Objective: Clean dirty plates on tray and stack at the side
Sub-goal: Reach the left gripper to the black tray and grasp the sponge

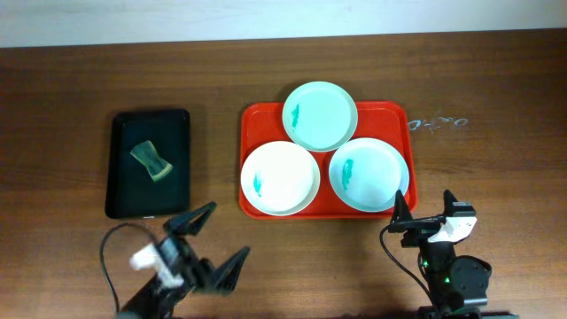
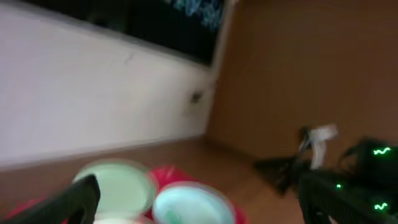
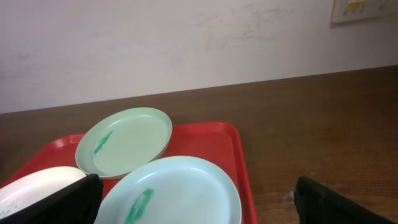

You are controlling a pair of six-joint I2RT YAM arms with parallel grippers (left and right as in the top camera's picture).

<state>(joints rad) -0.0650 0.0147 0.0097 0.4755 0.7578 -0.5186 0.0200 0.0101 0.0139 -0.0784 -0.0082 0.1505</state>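
The red tray (image 1: 252,120) lies in the middle of the table and holds three plates. The pale mint plate (image 1: 320,115) is at the back, the white plate (image 1: 279,177) front left and the light blue plate (image 1: 368,174) front right. Each has a teal smear. My left gripper (image 1: 226,230) is open and empty, in front of the tray's left corner. My right gripper (image 1: 425,202) is open and empty, just in front of the tray's right corner. The right wrist view shows the light blue plate (image 3: 174,193) and the mint plate between the open fingers (image 3: 199,202), and the white plate left of them.
A black tray (image 1: 120,177) at the left holds a green sponge (image 1: 151,160). White scribbles (image 1: 438,124) mark the table right of the red tray. The left wrist view is blurred, showing the mint plate (image 2: 121,186), the light blue plate (image 2: 189,205) and the right arm (image 2: 348,180).
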